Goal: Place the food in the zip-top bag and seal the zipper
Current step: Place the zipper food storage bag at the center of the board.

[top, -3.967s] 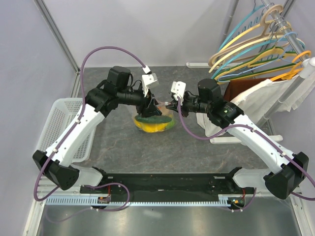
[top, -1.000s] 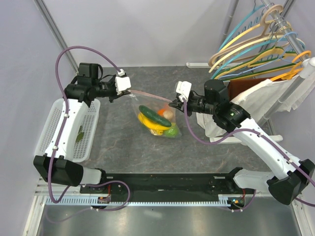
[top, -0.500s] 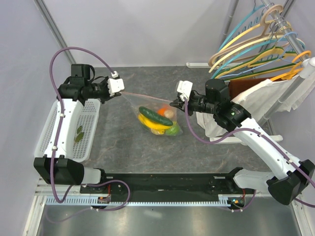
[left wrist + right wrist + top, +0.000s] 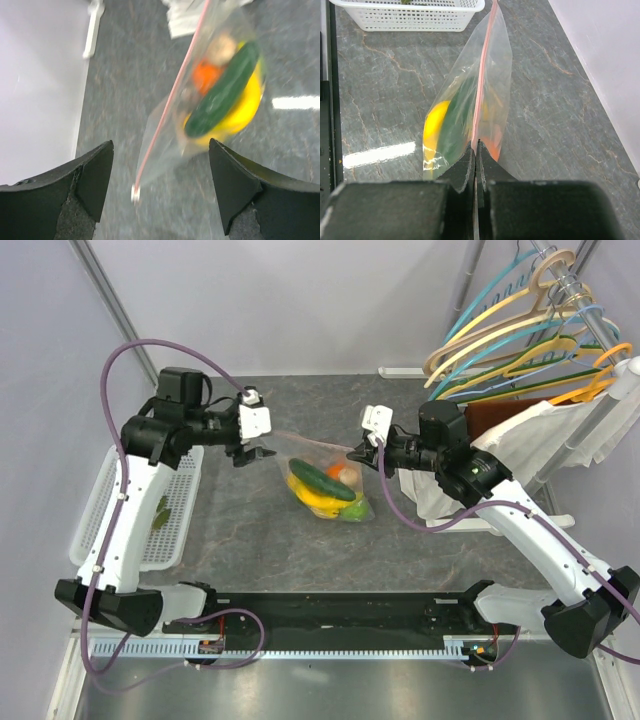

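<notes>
Zipper (image 4: pixel 485 62) of one zip-top bag (image 4: pixel 497 70) pinched by right hand (image 4: pixel 476 145); left hand (image 4: pixel 251 451) spread, holding nothing

Bright even light, glare on table (image 4: pixel 375 152), zip-top bag (image 4: pixel 200 105) blurred in left wrist view

Work surface: dark grey, stone-patterned tabletop (image 4: pixel 250 540), veined. One bright streak of reflected light (image 4: pixel 377 154) is noted in the right wrist view.

Enclosure: plain pale lilac wall panels (image 4: pixel 320 300) at rear and left. A slanted grey metal frame post (image 4: pixel 116 310) stands at the rear left.

Right side: a rail of blue, yellow, orange and tan coat hangers (image 4: pixel 530 350) above white fabric (image 4: pixel 550 440) and a brown garment (image 4: pixel 500 418).

Left edge: white mesh plastic basket (image 4: pixel 180 530).
</notes>
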`<state>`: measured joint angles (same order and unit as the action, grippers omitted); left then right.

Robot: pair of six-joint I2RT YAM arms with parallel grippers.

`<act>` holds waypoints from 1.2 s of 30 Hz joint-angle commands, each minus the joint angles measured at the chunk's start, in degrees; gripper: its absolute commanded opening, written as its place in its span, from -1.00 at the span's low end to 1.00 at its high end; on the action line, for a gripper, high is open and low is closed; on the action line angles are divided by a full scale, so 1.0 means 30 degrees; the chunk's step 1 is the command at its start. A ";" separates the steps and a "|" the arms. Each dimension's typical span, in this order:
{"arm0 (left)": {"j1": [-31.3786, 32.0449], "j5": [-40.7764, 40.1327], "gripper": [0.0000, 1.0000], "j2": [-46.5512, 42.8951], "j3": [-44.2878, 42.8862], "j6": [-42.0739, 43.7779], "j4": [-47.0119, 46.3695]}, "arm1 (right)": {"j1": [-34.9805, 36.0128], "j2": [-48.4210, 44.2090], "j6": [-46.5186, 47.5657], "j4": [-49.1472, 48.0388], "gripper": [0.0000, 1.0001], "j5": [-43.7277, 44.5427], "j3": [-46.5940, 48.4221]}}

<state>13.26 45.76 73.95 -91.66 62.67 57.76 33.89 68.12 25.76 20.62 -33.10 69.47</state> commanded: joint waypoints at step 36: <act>0.3315 -0.6727 -0.96 1.1068 -1.0805 -0.5452 -0.1440 | -0.0017 -0.2022 -0.5684 -0.0810 0.96 0.1659 0.1159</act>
<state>21.45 28.29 110.28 -132.53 47.86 53.63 33.89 64.16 13.06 20.78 -28.84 70.15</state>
